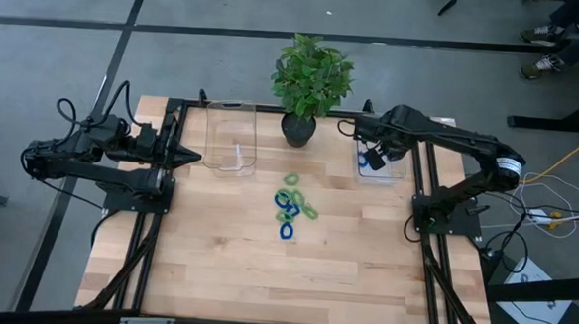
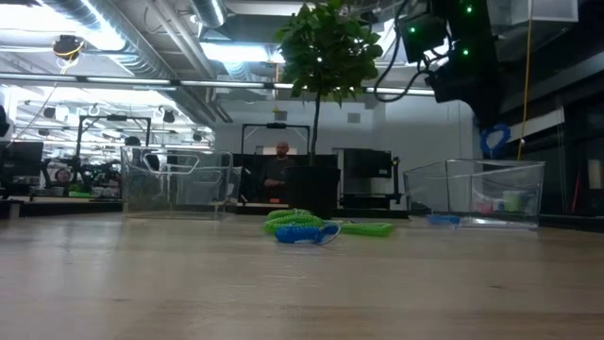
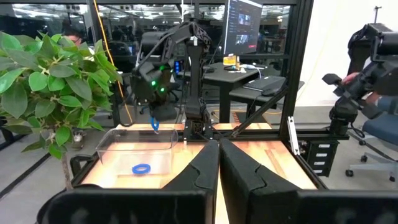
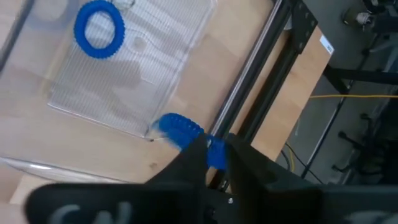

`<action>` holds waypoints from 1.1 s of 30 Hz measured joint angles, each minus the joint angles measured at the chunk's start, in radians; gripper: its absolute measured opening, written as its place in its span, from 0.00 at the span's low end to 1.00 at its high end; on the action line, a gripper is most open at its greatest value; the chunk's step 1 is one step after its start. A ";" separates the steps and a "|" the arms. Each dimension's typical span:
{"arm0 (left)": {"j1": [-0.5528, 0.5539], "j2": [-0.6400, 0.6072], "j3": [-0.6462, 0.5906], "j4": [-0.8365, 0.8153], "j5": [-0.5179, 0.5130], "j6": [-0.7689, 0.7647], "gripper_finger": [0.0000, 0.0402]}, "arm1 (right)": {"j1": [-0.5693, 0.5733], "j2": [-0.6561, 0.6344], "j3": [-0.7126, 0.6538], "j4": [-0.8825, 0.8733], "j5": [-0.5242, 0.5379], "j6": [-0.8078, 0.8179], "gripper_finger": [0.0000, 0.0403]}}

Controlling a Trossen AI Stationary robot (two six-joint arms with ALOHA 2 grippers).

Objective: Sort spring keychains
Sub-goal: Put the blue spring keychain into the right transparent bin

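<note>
A pale wooden table [image 1: 264, 270] sits on a grey floor, with a workshop of desks and monitors beyond it. A leafy potted plant [image 1: 311, 82] stands at the table's twelve o'clock edge, flanked by two clear bins.

My right gripper [image 4: 216, 155] hangs over the right bin [image 1: 389, 165], at about two o'clock from the table's middle. Its fingers pinch a blue spring keychain [image 4: 181, 130]: a bright blue coiled loop, ribbed like a tight telephone cord, dangling from the tips above the bin's edge. A second blue loop [image 4: 99, 29] lies flat on the bin's floor as a near-round ring.

The remaining keychains [image 1: 292, 207] lie heaped near the table's centre, small oval coils in blue and light green, tangled and overlapping so I cannot count them surely. From table height the green ones sit on top and a blue one [image 2: 304, 233] lies at the front.

The left bin [image 1: 231, 139] stands at eleven o'clock. My left gripper [image 1: 192, 158] waits just beside it at nine o'clock, its fingers pressed together on nothing.
</note>
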 joint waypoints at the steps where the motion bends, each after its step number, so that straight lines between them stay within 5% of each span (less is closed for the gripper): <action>1: 0.000 0.000 0.000 0.000 0.000 0.000 0.03 | 0.000 0.000 -0.005 0.003 0.000 0.000 0.19; 13: 0.000 0.000 0.000 0.000 0.000 0.000 0.03 | 0.000 0.000 -0.009 0.052 -0.035 -0.008 0.52; 25: 0.000 0.000 0.000 0.000 0.000 0.000 0.02 | 0.033 0.000 -0.009 0.251 -0.233 -0.035 0.50; 33: 0.000 0.000 0.000 0.000 0.000 0.000 0.03 | 0.089 0.000 -0.009 0.290 -0.325 -0.231 0.46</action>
